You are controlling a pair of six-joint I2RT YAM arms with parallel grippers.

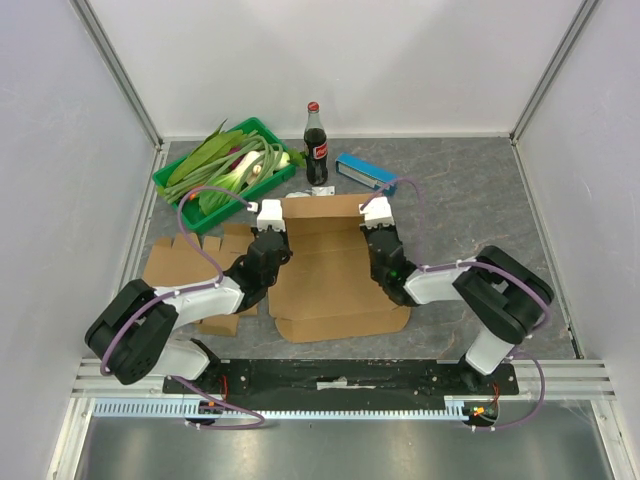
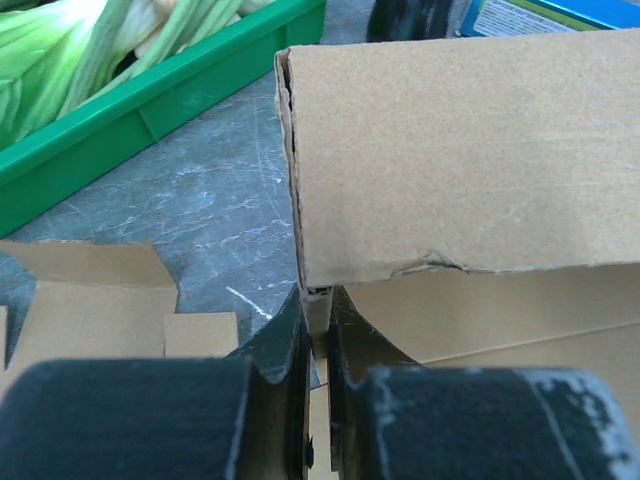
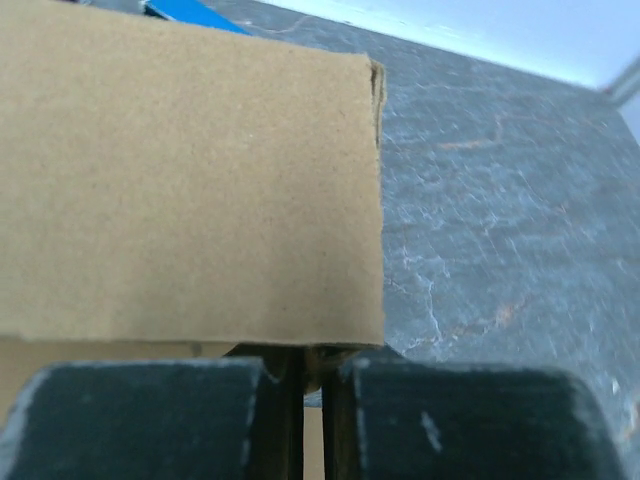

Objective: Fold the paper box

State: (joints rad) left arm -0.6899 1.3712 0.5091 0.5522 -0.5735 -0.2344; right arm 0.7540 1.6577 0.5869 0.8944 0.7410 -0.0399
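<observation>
Cardboard: one box (image 1: 335, 270), pinched by left gripper (image 2: 318, 330) and right gripper (image 3: 312, 385), both closed; one flat blank (image 1: 180, 262), one bottle (image 1: 315, 150), one tray (image 2: 150, 120), one blue pack (image 1: 362, 170).

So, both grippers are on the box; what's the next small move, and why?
Probably open right gripper to let go, as the far panel is already up: left gripper and right gripper are each shut on a side edge of the paper box, which lies mostly flat.
</observation>
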